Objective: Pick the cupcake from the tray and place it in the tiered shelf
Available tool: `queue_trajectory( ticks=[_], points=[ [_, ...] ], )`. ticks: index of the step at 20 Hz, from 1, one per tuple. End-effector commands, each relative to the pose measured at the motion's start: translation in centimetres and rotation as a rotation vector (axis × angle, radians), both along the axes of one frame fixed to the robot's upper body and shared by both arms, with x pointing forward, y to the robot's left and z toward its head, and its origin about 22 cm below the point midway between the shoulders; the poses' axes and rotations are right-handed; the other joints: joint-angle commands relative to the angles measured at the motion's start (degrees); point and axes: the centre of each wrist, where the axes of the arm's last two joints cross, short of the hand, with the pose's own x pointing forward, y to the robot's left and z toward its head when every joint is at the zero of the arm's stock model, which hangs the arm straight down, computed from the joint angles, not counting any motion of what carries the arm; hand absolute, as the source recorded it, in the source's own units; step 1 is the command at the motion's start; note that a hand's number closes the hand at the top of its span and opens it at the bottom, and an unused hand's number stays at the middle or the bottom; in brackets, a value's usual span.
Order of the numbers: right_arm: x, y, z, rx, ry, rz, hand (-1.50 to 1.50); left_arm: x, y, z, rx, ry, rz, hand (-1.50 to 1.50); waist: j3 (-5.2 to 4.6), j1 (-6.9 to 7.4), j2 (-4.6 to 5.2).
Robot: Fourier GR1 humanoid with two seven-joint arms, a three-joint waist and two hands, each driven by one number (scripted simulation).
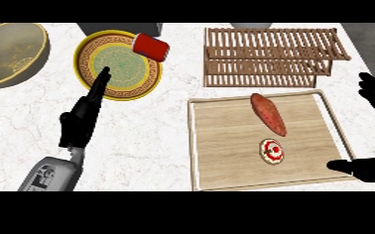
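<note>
The cupcake (271,150), white with a red swirl on top, sits on the wooden tray (219,144) just below its centre. A reddish sweet potato (269,113) lies on the tray just above it. The brown slatted tiered shelf (268,56) stands behind the tray. My right hand (354,168) shows only at the right edge, with a thumb over the tray's lower right corner and fingers (366,89) higher up; it holds nothing. My left hand (83,114) rests at the left, fingers straight, pointing up over the plate's edge.
A yellow patterned plate (117,65) lies at the upper left with a red can (151,46) on its rim. A large round bowl (21,52) sits at the far left edge. A grey object stands behind the plate.
</note>
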Motion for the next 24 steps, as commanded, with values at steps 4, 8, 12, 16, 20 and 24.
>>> queue_trajectory(
  ticks=[4,8,12,16,20,24],
  points=[
    [-0.5,3.3,5.7,-0.353,0.206,0.123,-1.5,-0.1,-1.6,0.0,-0.016,0.024,-0.047,0.0,-0.18,0.99,0.13],
    [-1.9,5.3,6.4,-0.474,0.298,0.112,-1.5,-0.1,-0.8,-1.2,-0.022,0.017,-0.029,0.0,-0.11,0.3,0.24],
    [-2.9,8.2,7.3,-0.474,0.31,0.115,-1.5,1.0,-2.2,0.3,-0.019,0.018,-0.059,0.0,-0.01,0.43,0.25],
    [-3.6,9.4,8.1,-0.45,0.295,0.114,-1.5,2.0,-1.4,-1.2,-0.027,0.027,-0.028,0.0,0.0,0.26,0.32],
    [-3.5,10.7,6.9,-0.471,0.281,0.1,-1.5,-0.6,-1.2,-0.9,-0.036,0.02,-0.05,0.0,0.02,0.57,0.27],
    [-3.1,12.2,6.6,-0.498,0.278,0.054,-1.5,0.8,-1.3,1.8,-0.032,0.02,-0.052,0.0,0.01,0.65,0.3]
  ],
)
